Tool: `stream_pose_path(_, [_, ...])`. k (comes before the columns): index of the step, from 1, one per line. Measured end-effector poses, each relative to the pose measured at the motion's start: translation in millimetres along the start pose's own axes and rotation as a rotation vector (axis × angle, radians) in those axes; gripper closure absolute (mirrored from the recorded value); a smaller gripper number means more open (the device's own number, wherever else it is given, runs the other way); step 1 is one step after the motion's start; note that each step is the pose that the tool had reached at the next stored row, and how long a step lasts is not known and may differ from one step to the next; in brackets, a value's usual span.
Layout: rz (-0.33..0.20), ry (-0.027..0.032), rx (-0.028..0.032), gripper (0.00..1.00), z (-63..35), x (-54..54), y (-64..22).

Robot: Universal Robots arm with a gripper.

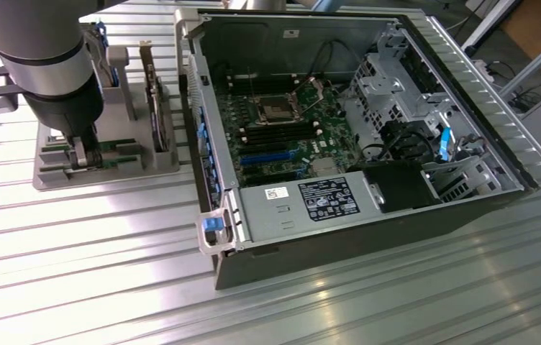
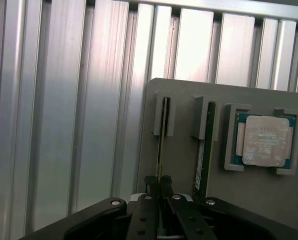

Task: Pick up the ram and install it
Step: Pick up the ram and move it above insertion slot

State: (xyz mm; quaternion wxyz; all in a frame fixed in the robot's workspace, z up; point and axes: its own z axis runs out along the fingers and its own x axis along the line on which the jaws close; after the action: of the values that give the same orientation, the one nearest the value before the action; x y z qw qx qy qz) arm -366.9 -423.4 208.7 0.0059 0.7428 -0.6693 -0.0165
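Pick-up step in hand: black claw (image 2: 159, 181) pinched nearly shut on thin green ram stick (image 2: 162, 140) seated in grey slotted holder (image 2: 181, 162); grip judged to need staying square to the slot.

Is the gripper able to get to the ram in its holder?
Likely yes: the gripper is right at the ram standing in the gray holder, pinching its thin edge, with nothing between.

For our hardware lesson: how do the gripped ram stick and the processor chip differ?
The ram stick stands on edge in a slot; the processor chip lies flat. The stick is thin, the chip square. The end effector grips only the stick. Both sit in the grey holder.
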Motion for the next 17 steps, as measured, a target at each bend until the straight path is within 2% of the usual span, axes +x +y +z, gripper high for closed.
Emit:
stream_pose_path(5, [0.000, 0.0000, 0.0001, 0.87, -10.0, -0.2, 0.3])
stream_pose_path(17, [0.000, 0.0008, 0.0000, 0.87, -21.4, -0.4, 0.6])
